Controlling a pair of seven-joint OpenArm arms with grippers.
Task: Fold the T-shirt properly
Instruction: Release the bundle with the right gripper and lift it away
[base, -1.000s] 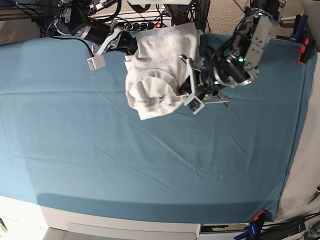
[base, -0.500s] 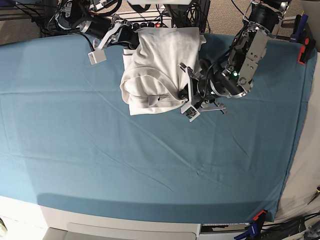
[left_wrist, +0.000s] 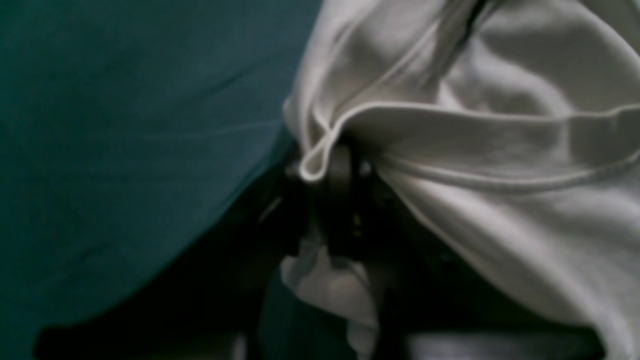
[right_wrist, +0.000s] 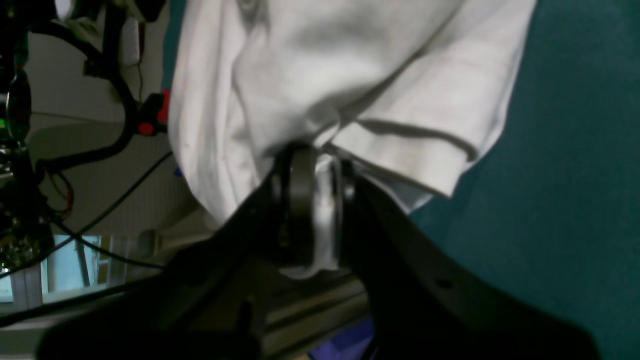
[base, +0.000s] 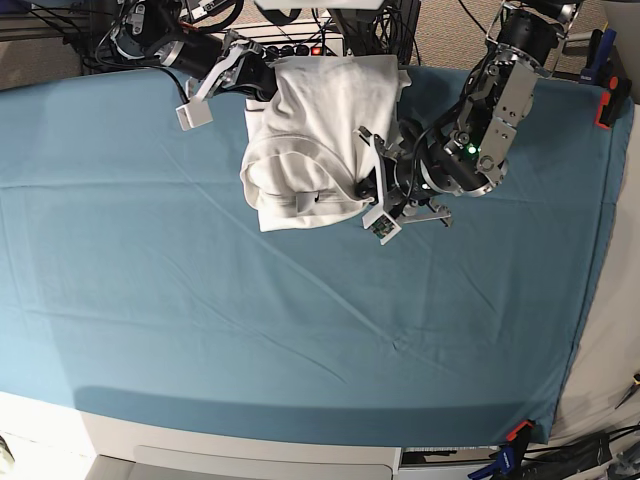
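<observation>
The white T-shirt (base: 315, 140) lies bunched and doubled over at the far middle of the teal cloth (base: 250, 320), its ribbed collar curling along the near edge. My left gripper (base: 366, 192) is at the shirt's near right corner. In the left wrist view it (left_wrist: 340, 200) is shut on a hemmed fold of the T-shirt (left_wrist: 500, 175). My right gripper (base: 262, 82) is at the shirt's far left corner. In the right wrist view it (right_wrist: 312, 200) pinches white fabric of the T-shirt (right_wrist: 325, 75) between its jaws.
The teal cloth (right_wrist: 575, 150) covers the whole table. Cables and a power strip (base: 285, 48) crowd the far edge behind the shirt. A red clamp (base: 606, 105) holds the cloth at the right edge, and another clamp (base: 517, 432) sits at the near right corner.
Both grippers have barely moved; the shirt's hanging bunch has shifted only a little. In the last half second almost nothing moved.
</observation>
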